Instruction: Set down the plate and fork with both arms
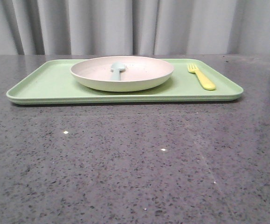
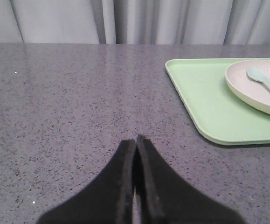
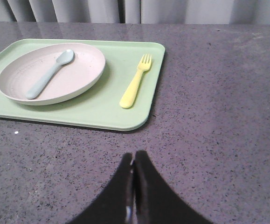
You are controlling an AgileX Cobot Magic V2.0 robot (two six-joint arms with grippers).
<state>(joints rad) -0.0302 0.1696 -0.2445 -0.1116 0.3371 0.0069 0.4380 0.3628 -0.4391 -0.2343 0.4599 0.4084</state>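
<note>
One flat light-green rectangular tray (image 1: 46, 86) on the speckled grey bench (image 1: 125, 158) carries the round cream plastic plate (image 1: 139, 77) mid-tray, holding a pale blue spoon (image 1: 118, 70), with the small yellow plastic fork (image 1: 201, 77) near the tray's right edge. The left wrist view shows the black left gripper (image 2: 136, 138) pressed closed and empty over bare bench beside the tray's left edge. The right wrist view shows the black right gripper (image 3: 135, 155) likewise closed and empty, off the tray's right front corner.

The worktop (image 1: 125, 163) looks like polished grey stone with dark speckles, smooth and a little glossy, with small bright points of reflected light; the tray (image 1: 46, 84) looks like matt light-green plastic, smooth; the plate (image 1: 125, 81) has the same matt plastic look, cream inside and outside; the fork (image 3: 135, 86) is yellow plastic, smooth, with a soft sheen; the spoon (image 3: 48, 74) is pale blue-grey and matt; the left hand (image 2: 135, 140) and right hand (image 3: 134, 155) are black and matt; the curtain (image 1: 125, 23) behind is grey cloth in folds.
</note>
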